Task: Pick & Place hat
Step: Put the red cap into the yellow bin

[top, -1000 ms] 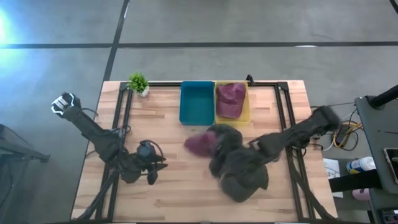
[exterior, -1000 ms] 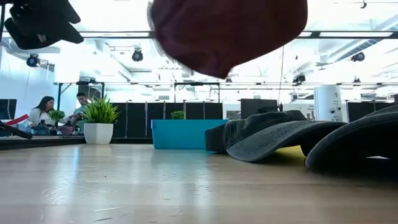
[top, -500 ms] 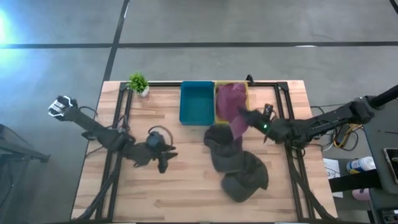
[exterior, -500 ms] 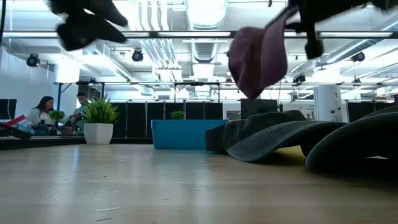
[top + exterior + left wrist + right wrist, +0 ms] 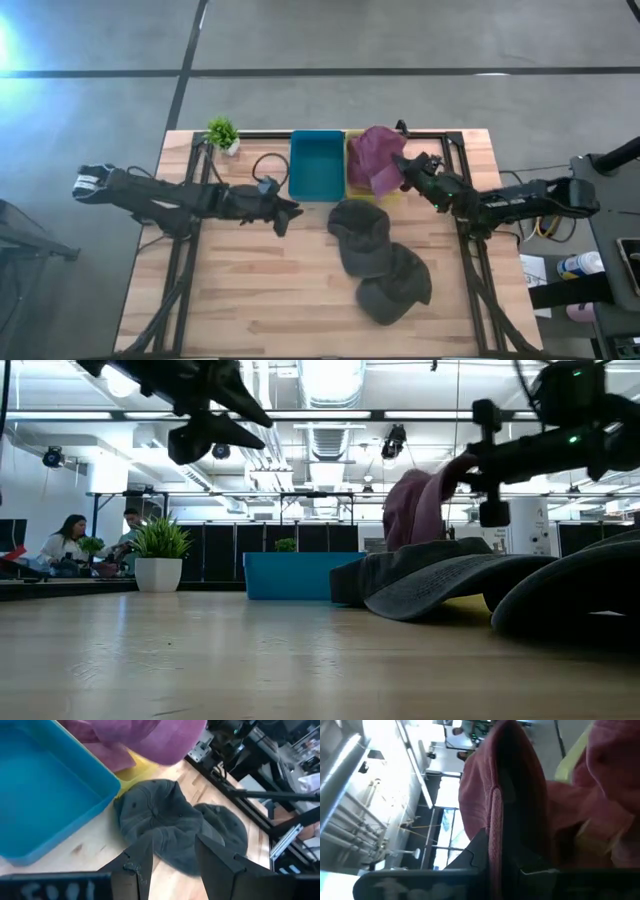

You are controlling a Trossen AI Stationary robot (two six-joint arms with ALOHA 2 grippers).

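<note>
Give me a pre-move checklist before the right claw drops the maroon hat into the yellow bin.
1. Right claw shut on the maroon hat: ok.
2. Hat over the yellow bin: ok, in the high view.
3. Room in the bin: cannot tell; another maroon hat already lies there.
4. Left claw out of the way, open beside the blue bin: ok.
5. Grey hats apart from the yellow bin: not ok; one touches its edge.

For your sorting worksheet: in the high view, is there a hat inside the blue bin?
No, the blue bin shows only its bare floor, while maroon hats sit over the yellow bin beside it.
</note>
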